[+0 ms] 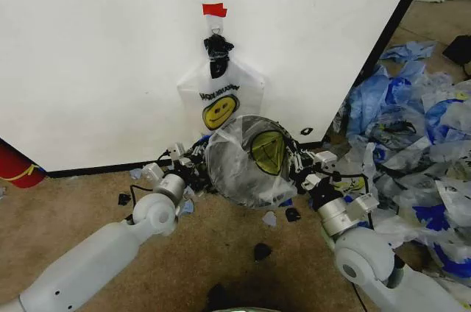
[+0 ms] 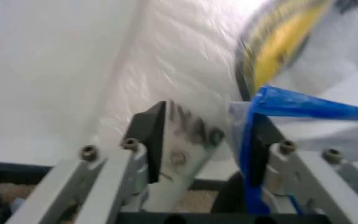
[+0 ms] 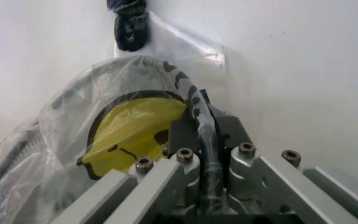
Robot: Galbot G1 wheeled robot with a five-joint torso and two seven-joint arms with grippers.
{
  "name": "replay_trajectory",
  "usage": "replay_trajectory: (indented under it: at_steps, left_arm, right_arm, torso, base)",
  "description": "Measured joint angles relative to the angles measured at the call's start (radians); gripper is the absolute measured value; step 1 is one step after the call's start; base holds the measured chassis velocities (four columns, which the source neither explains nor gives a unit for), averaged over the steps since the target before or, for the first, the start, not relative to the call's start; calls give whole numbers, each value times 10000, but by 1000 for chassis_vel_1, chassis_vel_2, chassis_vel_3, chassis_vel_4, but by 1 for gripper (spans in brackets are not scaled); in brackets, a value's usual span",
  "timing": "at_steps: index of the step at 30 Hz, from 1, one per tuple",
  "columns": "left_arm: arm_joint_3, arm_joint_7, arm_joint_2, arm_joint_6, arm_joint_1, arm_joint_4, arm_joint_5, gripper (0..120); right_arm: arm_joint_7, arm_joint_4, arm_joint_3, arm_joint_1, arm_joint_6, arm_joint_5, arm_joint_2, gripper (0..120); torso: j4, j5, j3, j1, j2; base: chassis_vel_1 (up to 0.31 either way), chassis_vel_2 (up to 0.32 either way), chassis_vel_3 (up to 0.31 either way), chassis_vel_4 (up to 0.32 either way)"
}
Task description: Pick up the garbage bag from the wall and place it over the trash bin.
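Note:
The garbage bag (image 1: 239,165) is a translucent white bag with a yellow smiley face, stretched open low in front of the wall (image 1: 88,54) between my two grippers. My left gripper (image 1: 193,159) is opening at its left edge. In the left wrist view a fold of printed film (image 2: 191,130) and a blue handle loop (image 2: 291,105) sit between the fingers (image 2: 207,135). My right gripper (image 1: 298,165) is shut on a twisted strand of the bag's rim (image 3: 205,126). A second smiley bag (image 1: 221,98) hangs on a hook under red tape (image 1: 214,9). The trash bin is hidden.
A mass of mostly blue plastic bags (image 1: 419,121) covers the floor at the right. A red cylinder (image 1: 15,165) stands at the far left by the wall's black base strip. Small black scraps (image 1: 262,252) lie on the brown carpet in front of me.

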Motion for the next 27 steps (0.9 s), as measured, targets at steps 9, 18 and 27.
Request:
replay_trajectory:
  at_steps: [9,18,27]
  left_arm:
    - [-469,-128,252,237,315,-767,-289,74]
    - [-579,-37,244,266,399,-587,-280,100]
    - [-707,-100,82,276,342,99,-100,100]
  right_arm:
    - [8,-224,-72,-28,16,-159,110,0]
    - [16,-198,93,48,-17,-2,88,0]
    - [5,-172,149,17,-40,45,-61,0]
  torso:
    - [0,3,0,0,0]
    - [0,1,0,0,0]
    - [-2,3,0,0,0]
  base:
    - [0,0,0,0]
    - [0,0,0,0]
    - [0,0,0,0]
